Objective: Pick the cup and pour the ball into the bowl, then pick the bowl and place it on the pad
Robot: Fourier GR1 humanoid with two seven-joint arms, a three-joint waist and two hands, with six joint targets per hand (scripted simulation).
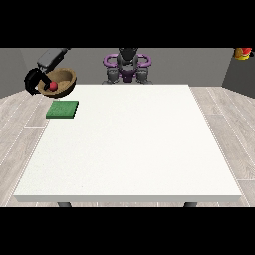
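A brown bowl [62, 79] hangs tilted in the air past the table's far left corner, with a red ball [53, 85] inside it. The black hand at the view's left [33, 80] is curled round the bowl's left rim, on a grey arm [52, 57] that comes down from above. Just below the bowl a green pad [63, 109] lies flat on the white table [129, 149] near its left edge. The bowl is above the pad and apart from it. A red and yellow cup shows at the top right edge. A bit of the hand at the view's right is visible beside the cup.
The robot's torso [127, 64] with purple rings stands behind the table's far edge. A red and yellow cup shows at the far right against the grey wall. Pale wooden floor surrounds the table.
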